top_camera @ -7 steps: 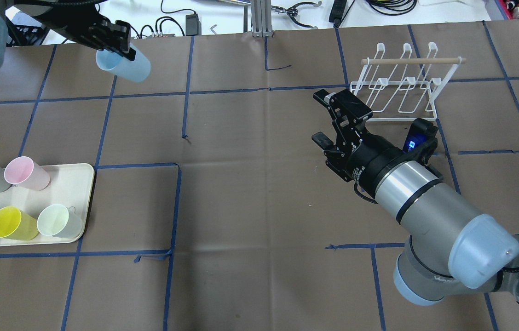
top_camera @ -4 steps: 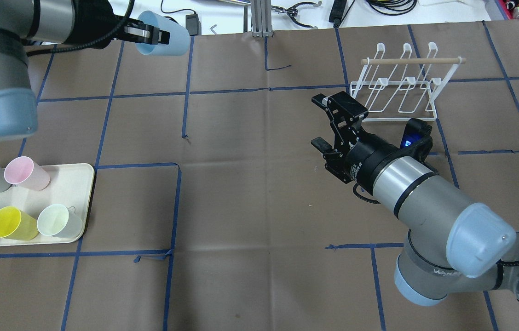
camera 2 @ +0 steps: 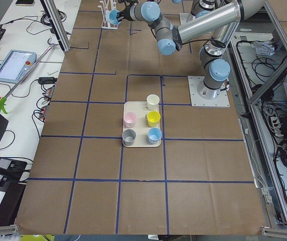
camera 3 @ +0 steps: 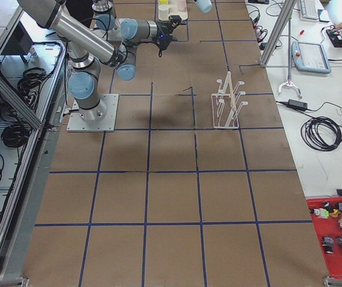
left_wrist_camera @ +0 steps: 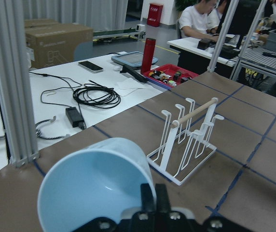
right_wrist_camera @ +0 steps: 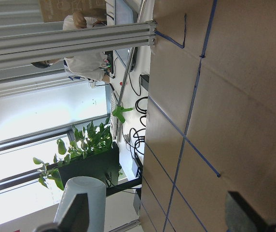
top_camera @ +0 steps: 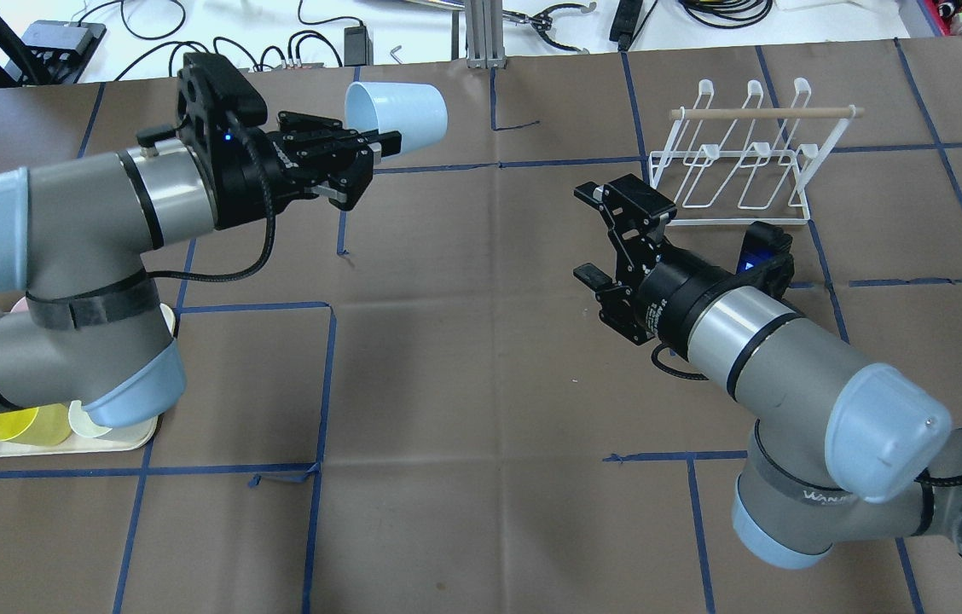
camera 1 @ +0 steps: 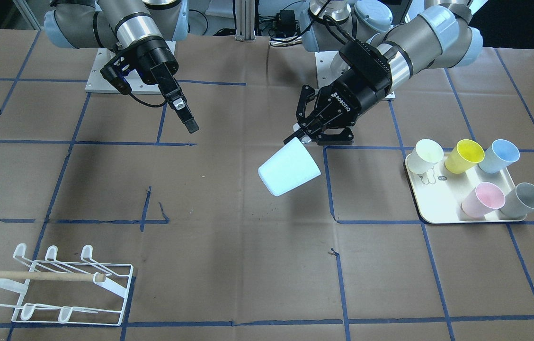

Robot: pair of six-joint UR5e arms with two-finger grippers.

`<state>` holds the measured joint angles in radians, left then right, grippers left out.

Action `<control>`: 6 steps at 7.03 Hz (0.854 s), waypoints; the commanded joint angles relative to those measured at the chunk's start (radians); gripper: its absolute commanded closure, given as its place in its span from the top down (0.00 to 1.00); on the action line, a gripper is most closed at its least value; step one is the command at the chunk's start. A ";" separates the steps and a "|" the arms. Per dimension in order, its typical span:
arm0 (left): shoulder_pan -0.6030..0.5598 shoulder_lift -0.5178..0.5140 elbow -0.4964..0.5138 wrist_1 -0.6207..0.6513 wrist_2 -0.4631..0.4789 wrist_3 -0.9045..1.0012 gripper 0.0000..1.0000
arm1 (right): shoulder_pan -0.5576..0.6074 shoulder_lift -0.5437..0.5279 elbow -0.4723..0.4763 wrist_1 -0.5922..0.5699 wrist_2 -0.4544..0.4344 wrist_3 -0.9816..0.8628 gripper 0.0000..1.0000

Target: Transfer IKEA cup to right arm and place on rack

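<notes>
My left gripper (top_camera: 380, 147) is shut on the rim of a light blue IKEA cup (top_camera: 396, 110) and holds it tilted in the air over the far middle of the table. It also shows in the front view (camera 1: 289, 168), and the left wrist view shows the fingers (left_wrist_camera: 155, 200) pinching the cup wall (left_wrist_camera: 94, 188). My right gripper (top_camera: 588, 232) is open and empty, well apart from the cup, facing left just in front of the white wire rack (top_camera: 737, 158). The right wrist view shows its fingers (right_wrist_camera: 80, 212) spread.
A cream tray (camera 1: 437, 208) at my left holds several upright cups: cream (camera 1: 425, 155), yellow (camera 1: 465, 154), blue (camera 1: 500, 155), pink (camera 1: 484, 198), grey (camera 1: 525, 199). The rack (camera 1: 54, 284) stands at the far right. Cables and tools lie past the far table edge.
My left arm has swung the blue cup rightward toward the table's middle. My right gripper has hardly moved and stays open.
</notes>
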<state>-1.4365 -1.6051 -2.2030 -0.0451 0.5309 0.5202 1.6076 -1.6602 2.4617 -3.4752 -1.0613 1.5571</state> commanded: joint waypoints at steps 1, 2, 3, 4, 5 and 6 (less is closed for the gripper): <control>-0.001 -0.105 -0.086 0.266 -0.128 0.001 0.04 | 0.001 0.000 -0.012 0.047 0.003 0.011 1.00; -0.005 -0.131 -0.089 0.327 -0.162 -0.020 0.05 | 0.003 -0.001 -0.024 0.068 0.004 0.070 1.00; -0.007 -0.128 -0.090 0.332 -0.167 -0.020 0.06 | 0.014 0.000 -0.033 0.080 0.006 0.086 1.00; -0.008 -0.127 -0.095 0.333 -0.169 -0.019 0.06 | 0.034 0.000 -0.040 0.094 0.004 0.107 1.00; -0.036 -0.121 -0.119 0.349 -0.167 -0.017 0.06 | 0.050 -0.001 -0.046 0.108 -0.008 0.112 1.00; -0.054 -0.124 -0.122 0.369 -0.166 -0.020 0.06 | 0.063 0.000 -0.056 0.122 -0.014 0.113 1.00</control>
<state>-1.4687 -1.7282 -2.3153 0.3029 0.3644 0.5019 1.6535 -1.6604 2.4163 -3.3700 -1.0669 1.6647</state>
